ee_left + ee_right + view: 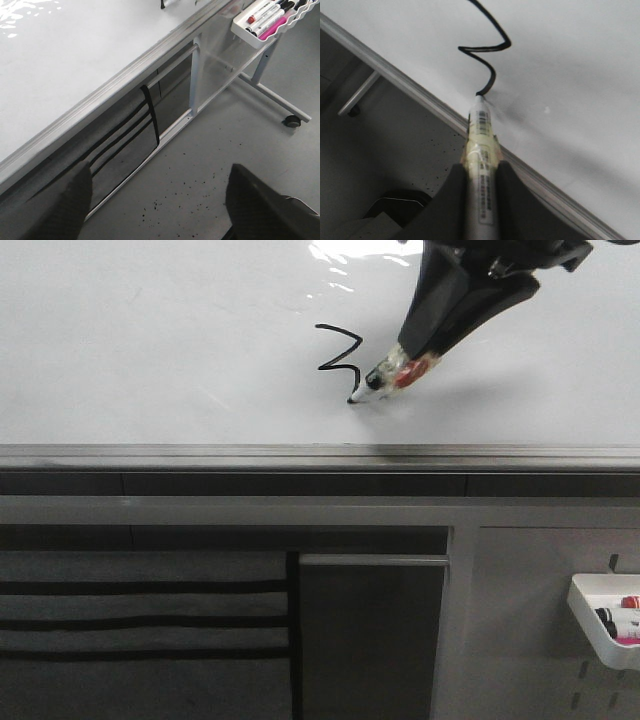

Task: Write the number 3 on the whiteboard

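We log: right black end effector clamped on white marker, tip touching thin black number 3 on glossy whiteboard; left end effector spread wide, holding nothing.

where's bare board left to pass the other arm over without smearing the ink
The large glossy white whiteboard is bare left of the thin black drawn number 3, down to its grey ledge. Right of it is crowded: the right gripper holds the white marker, tip on the board.

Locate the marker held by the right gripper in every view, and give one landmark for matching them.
Front view: marker upper centre-right, tip on the whiteboard.
Left wrist view: not identifiable; only a dark scrap at the top edge.
Right wrist view: marker centre, between the fingers.
Shared landmark: grey ledge.
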Available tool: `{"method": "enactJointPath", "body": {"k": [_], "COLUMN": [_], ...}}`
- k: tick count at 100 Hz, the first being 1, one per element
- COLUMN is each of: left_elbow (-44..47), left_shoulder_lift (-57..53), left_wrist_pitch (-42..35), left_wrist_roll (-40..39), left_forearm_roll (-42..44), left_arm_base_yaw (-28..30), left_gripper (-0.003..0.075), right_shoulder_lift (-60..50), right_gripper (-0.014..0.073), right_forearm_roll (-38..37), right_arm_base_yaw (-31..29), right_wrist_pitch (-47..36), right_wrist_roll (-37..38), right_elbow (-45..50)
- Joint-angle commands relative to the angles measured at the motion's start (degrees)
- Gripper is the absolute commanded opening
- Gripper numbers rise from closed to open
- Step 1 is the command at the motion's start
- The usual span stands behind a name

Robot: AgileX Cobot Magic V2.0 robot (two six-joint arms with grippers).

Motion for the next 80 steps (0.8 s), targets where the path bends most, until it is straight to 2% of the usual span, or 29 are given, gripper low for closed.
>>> {"method": "enactJointPath", "body": {"k": [1, 11, 30, 59, 80], "left_elbow": [-1.6, -1.6, -1.6, -1.6, -1.6], "left_shoulder_lift": [-0.1, -0.1, -0.1, -0.1, 0.5], "left_wrist_pitch": [-3.2, -3.2, -3.2, -3.7, -3.6], "left_wrist_roll": [-0.5, -0.5, -0.5, -0.5, -0.5], "left_forearm_roll": [-1.0, -1.0, -1.0, -1.0, -1.0], "left_arm_base_yaw": [0.1, 0.1, 0.1, 0.1, 0.1], "left_gripper": [0.0515, 0.0515, 0.0515, 0.0515, 0.0515], "right_shoulder_lift": [0.4, 0.4, -6.1, -22.9, -28.1], "right_gripper": [-0.0047, -0.0047, -0.0047, -0.0047, -0.0047], "right_forearm_roll": [-1.2, -1.0, -0.9, -0.8, -0.8], "right_arm_base_yaw": [1.2, 3.1, 5.5, 10.5, 11.4], "right_wrist_pitch": [-10.6, -13.5, -5.7, -5.9, -5.4], "right_wrist_roll": [0.6, 0.6, -1.8, -6.2, -10.8], "right_elbow": [-0.8, -1.3, -1.4, 12.5, 17.2]}}
